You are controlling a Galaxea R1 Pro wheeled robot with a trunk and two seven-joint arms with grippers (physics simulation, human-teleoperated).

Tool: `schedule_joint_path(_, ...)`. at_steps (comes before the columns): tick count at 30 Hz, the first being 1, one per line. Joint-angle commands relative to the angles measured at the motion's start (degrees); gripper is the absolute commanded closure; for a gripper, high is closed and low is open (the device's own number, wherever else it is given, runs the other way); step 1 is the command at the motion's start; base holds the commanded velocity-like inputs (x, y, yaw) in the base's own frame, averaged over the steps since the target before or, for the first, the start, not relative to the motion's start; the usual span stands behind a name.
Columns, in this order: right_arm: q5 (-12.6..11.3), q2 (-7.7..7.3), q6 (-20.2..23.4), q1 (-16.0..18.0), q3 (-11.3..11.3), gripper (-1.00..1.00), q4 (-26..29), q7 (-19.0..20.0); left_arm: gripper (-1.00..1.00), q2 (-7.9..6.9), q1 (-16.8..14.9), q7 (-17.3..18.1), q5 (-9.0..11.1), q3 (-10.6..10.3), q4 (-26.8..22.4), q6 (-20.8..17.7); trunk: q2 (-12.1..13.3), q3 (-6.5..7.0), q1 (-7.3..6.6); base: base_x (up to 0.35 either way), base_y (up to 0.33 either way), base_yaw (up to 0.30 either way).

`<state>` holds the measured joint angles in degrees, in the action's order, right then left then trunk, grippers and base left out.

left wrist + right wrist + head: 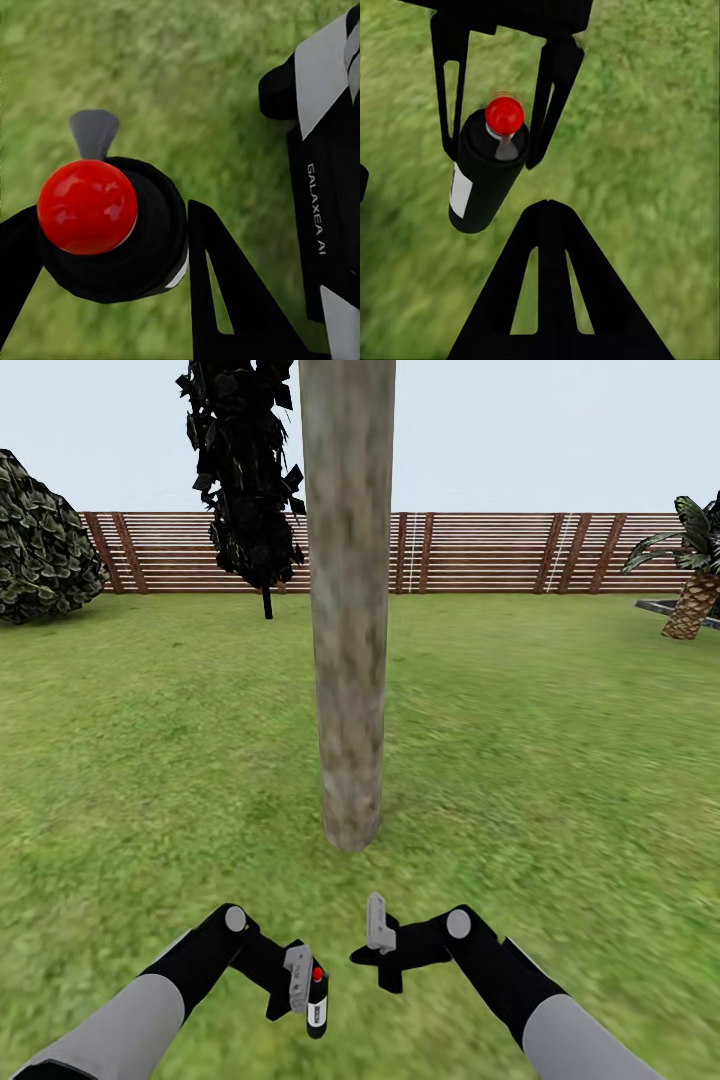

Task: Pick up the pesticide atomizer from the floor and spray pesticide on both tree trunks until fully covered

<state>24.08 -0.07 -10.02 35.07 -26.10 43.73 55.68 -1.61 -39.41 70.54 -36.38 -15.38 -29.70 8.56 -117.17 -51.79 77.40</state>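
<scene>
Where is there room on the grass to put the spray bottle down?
Open lawn lies left of the tree trunk and more to its right, toward the palm. It is crowded low in the middle, where the left gripper holds the spray bottle near the right gripper.

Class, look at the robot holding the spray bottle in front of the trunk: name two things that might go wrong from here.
1. The left claw grips the pesticide atomizer only by its sides, above grass; a slip may drop it.
2. The right claw sits close beside the bottle, so the two arms might collide when aiming at the tree trunk.
</scene>
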Motion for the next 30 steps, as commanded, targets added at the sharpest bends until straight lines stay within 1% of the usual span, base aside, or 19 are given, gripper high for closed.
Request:
schedule_joint_path(1, 0.0, 0.03, 0.0, 0.0, 0.0, 1.0, 0.05, -0.02, 1.0, 0.01, -0.02, -0.15, 0.0, 0.0, 0.0, -0.02, 0.0, 0.0, 0.0, 0.0, 0.0, 0.0)
schedule_joint_path(6, 0.08, 0.31, 0.0, 0.0, 0.0, 1.0, 0.12, -0.01, 1.0, 0.41, -0.05, -2.97, -0.01, -0.04, 0.0, -0.28, 0.0, 0.0, 0.0, 0.0, 0.0, 0.0)
schedule_joint_path(8, 0.09, 0.33, 0.0, 0.0, 0.0, 1.0, 0.12, -0.02, 1.0, 0.67, -0.1, -3.4, -0.01, -0.06, 0.0, -0.35, 0.0, 0.0, 0.0, 0.0, 0.0, 0.0)
schedule_joint_path(13, 0.09, 0.33, 0.0, 0.0, 0.0, 1.0, 0.12, -0.03, 1.0, 1.36, -0.07, -3.54, -0.01, -0.07, -0.02, -0.34, 0.0, 0.0, 0.0, 0.0, 0.0, 0.0)
schedule_joint_path(22, 0.09, 0.33, 0.0, 0.0, 0.0, 1.0, 0.04, -0.04, 1.0, 1.5, -0.06, -3.13, 0.61, 0.09, 0.0, 0.17, 0.0, 0.0, 0.0, 0.0, 0.0, 0.0)
schedule_joint_path(30, 0.09, 0.33, 0.0, 0.0, 0.0, 1.0, -0.13, -0.04, 1.0, 2.19, -0.06, -3.12, 0.78, 0.15, 0.0, 0.34, 0.0, 0.0, 0.0, 0.0, 0.0, 0.0)
